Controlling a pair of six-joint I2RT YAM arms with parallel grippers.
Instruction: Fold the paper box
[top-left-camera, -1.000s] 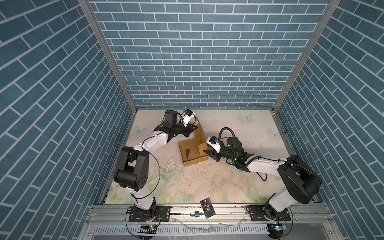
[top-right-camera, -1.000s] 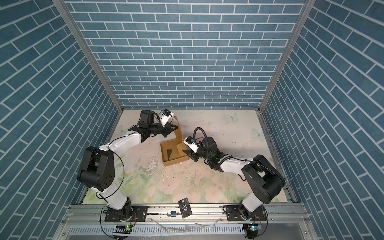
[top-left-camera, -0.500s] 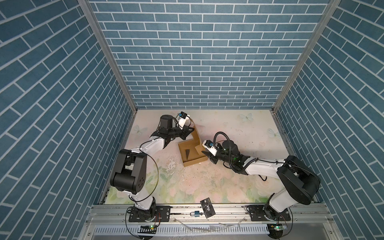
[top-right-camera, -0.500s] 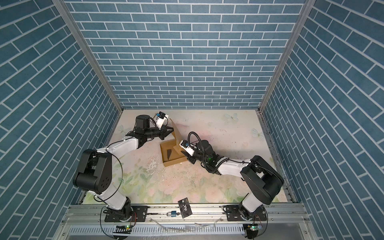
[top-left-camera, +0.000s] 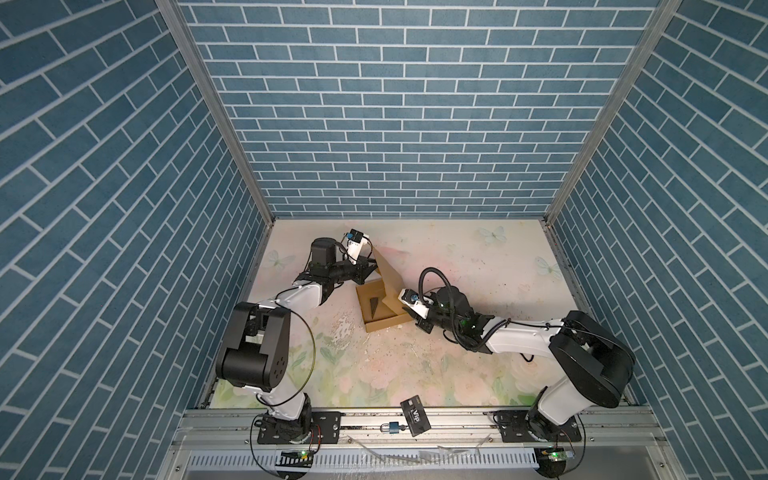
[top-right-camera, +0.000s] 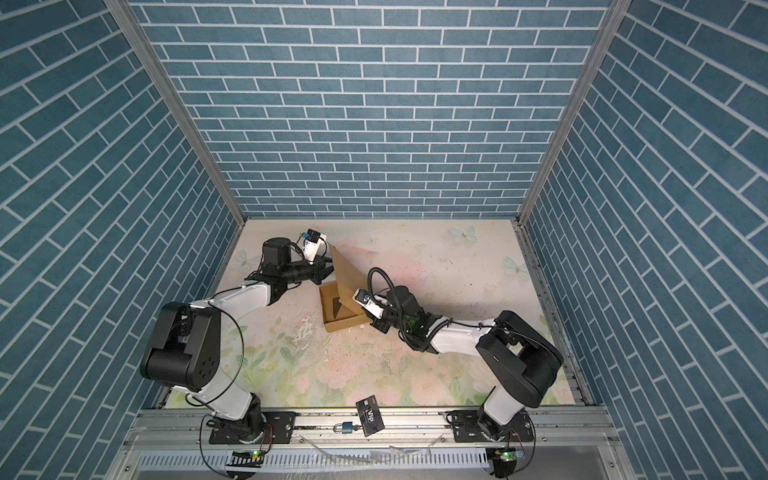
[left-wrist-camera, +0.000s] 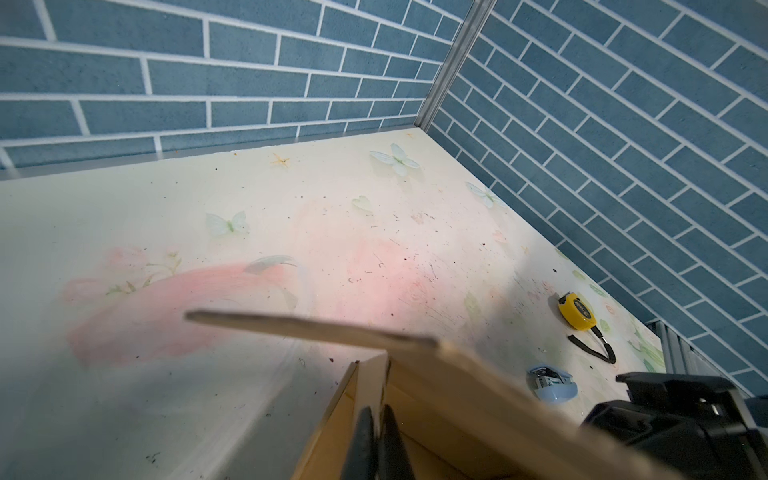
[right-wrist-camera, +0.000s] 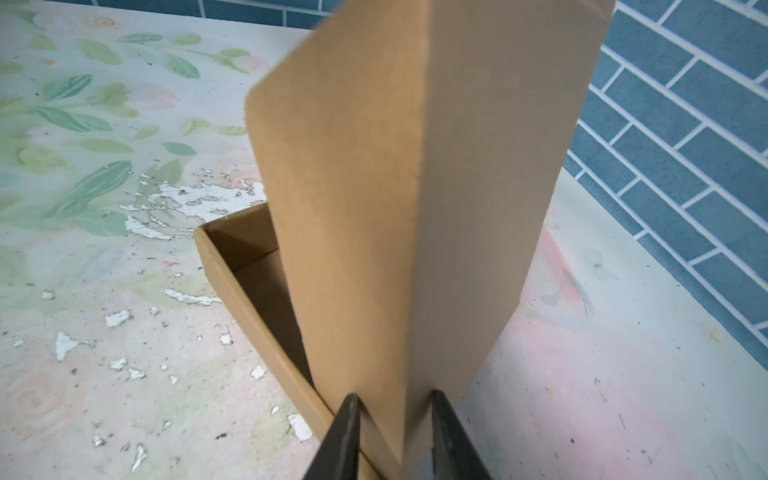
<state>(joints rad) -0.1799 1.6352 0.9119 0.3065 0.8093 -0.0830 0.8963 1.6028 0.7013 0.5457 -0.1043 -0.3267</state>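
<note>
The paper box (top-left-camera: 384, 324) sits mid-desk (top-left-camera: 478, 365), lid raised. The left end effector (left-wrist-camera: 376, 419) is closed at the lid's side; the right end effector (right-wrist-camera: 395, 399) straddles the lid's folded edge, grip unclear.

**Top views.** I read bright, even light from above in both top views. The table (top-left-camera: 415, 365) is well exposed, with only soft, short shadows beneath the arms (top-left-camera: 299, 297) and no glare. The brick walls (top-right-camera: 374, 124) splay outward toward the frame edges, a wide-angle effect.

**Left wrist view.** The far table is sharp, while the near edge of the paper box (left-wrist-camera: 457, 374) and the left tool (left-wrist-camera: 376, 415) are out of focus.

**Right wrist view.** The box flap smears along its edges, and the right tool (right-wrist-camera: 395, 399) is a dark blur.
</note>
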